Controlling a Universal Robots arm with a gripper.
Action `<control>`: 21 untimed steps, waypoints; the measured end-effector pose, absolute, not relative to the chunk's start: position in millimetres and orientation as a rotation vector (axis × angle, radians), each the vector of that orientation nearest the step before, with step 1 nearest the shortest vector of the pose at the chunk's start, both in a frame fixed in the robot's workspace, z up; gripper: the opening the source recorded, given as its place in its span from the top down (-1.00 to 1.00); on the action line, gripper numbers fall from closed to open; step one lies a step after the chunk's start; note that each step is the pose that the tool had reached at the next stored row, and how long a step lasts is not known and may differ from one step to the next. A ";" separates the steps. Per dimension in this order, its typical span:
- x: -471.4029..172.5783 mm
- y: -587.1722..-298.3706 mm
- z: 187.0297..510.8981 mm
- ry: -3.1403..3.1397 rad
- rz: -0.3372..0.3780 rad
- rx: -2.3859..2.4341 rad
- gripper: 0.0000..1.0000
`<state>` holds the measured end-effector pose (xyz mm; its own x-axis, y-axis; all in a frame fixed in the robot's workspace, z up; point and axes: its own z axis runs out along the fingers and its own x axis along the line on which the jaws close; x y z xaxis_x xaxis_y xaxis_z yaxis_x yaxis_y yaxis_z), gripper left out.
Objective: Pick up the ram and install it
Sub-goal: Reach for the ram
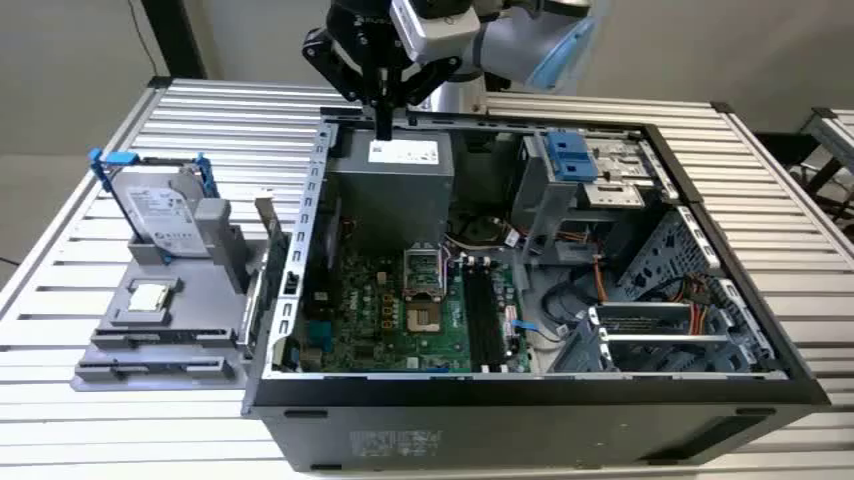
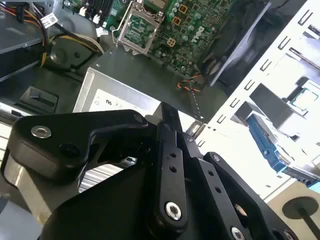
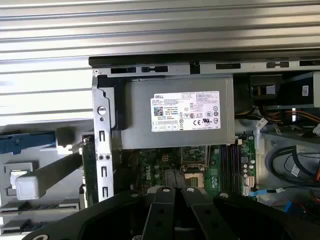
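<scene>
On the slatted table [image 1: 134,440], the gripper [image 1: 384,132] hangs, fingers together, over the computer case's [image 1: 534,392] far edge; the ram [image 1: 256,290], apparently on edge beside the case's wall on the exterior view's left, wants a square, centred pinch.

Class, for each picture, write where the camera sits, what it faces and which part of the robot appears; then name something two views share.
Exterior view: off the arm, looking down into the open computer case on the slatted table; arm and gripper show over its far edge.
First wrist view: on the arm, facing down at the power supply and motherboard; fingers show.
Second wrist view: on the arm, behind the gripper's linkage, facing the motherboard.
Shared: the power supply, in both wrist views.
</scene>
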<state>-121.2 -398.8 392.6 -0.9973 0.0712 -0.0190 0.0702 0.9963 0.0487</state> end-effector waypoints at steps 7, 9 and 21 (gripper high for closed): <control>-121.2 -398.8 392.6 3.118 0.075 0.110 1.00; -121.8 -398.8 392.7 3.118 0.075 0.111 1.00; -137.4 -398.8 392.6 3.118 0.075 0.111 1.00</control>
<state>-137.4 -398.8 392.6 -0.9973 0.0713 -0.0190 0.0703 0.9963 0.0488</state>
